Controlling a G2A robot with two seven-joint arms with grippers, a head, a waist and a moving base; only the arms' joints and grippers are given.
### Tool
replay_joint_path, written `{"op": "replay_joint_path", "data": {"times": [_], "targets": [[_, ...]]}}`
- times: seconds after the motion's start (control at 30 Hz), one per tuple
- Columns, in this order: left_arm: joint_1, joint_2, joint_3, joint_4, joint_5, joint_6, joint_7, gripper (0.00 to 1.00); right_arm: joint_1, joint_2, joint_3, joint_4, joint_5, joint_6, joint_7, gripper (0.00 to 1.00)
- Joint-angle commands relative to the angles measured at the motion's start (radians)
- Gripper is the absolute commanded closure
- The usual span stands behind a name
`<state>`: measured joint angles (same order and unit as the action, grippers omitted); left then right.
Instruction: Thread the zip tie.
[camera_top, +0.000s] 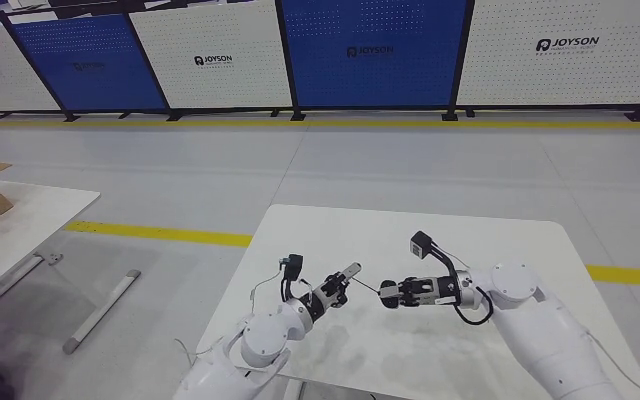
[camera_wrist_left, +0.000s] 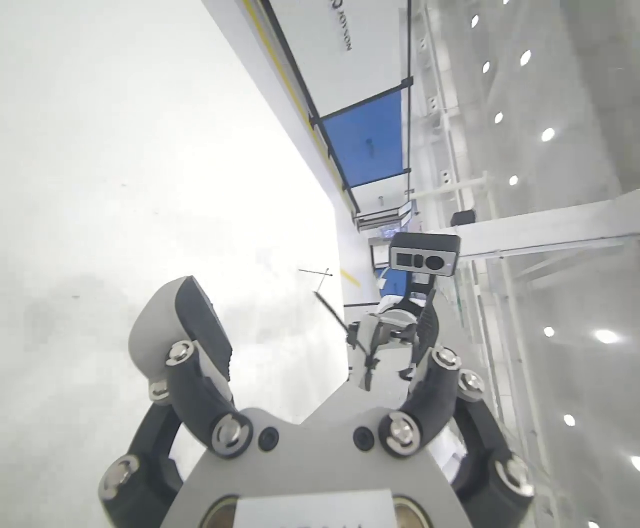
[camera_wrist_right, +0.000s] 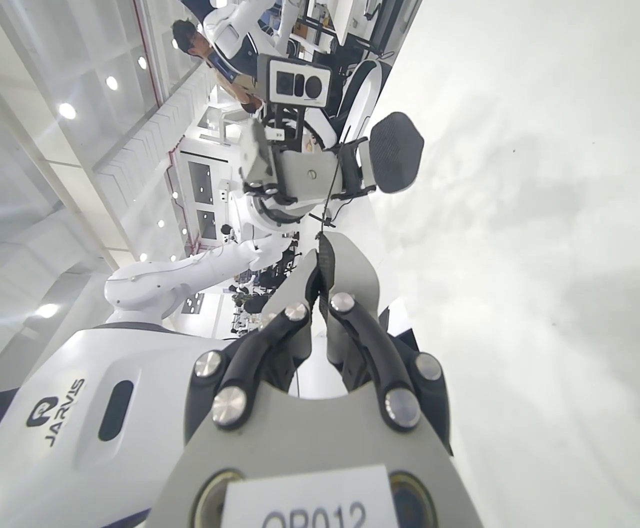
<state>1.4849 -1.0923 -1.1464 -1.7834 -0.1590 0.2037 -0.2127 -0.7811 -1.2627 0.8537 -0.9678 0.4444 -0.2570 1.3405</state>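
Though seemingly not yet threaded, found zip tie (camera_wrist_left: 331, 312) clamped in closed right end effector (camera_wrist_right: 320, 250) at lower centre of top view, raised off counter (camera_top: 400, 240) and pointed toward left end effector (camera_top: 345, 275). Found the latter spread apart, presumably to receive free end.

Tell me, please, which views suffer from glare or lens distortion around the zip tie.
Left wrist view: the table glares white, the zip tie stands out as a thin dark line. Right wrist view: ceiling lamps flare and straight edges bow. Top view: even light, little glare.
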Motion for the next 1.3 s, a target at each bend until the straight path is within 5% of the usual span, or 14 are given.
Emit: {"op": "replay_joint_path", "data": {"times": [0.0, 0.4, 0.63, 1.0, 1.17, 1.27], "targets": [[0.000, 0.000, 0.000, 0.000, -0.002, -0.001, 0.001, 0.00, -0.002, 0.001, 0.003, -0.002, 0.004, -0.002, -0.003, 1.00], [0.007, -0.004, 0.018, 0.004, -0.014, -0.023, -0.003, 0.00, -0.008, 0.001, 0.003, -0.007, 0.002, 0.001, -0.016, 1.00], [0.004, -0.009, -0.001, 0.026, -0.211, -0.077, -0.125, 0.00, -0.021, 0.002, 0.003, -0.029, -0.005, 0.028, -0.024, 1.00], [0.004, -0.011, 0.000, 0.027, -0.227, -0.077, -0.119, 0.00, -0.019, 0.001, 0.004, -0.025, -0.002, 0.029, -0.028, 1.00], [0.011, -0.024, 0.003, 0.028, -0.327, -0.166, -0.050, 0.00, -0.019, 0.001, 0.004, -0.025, -0.002, 0.029, -0.028, 1.00], [0.011, -0.024, 0.005, 0.029, -0.320, -0.166, -0.051, 0.00, -0.019, 0.001, 0.004, -0.025, -0.002, 0.029, -0.028, 1.00]]}}
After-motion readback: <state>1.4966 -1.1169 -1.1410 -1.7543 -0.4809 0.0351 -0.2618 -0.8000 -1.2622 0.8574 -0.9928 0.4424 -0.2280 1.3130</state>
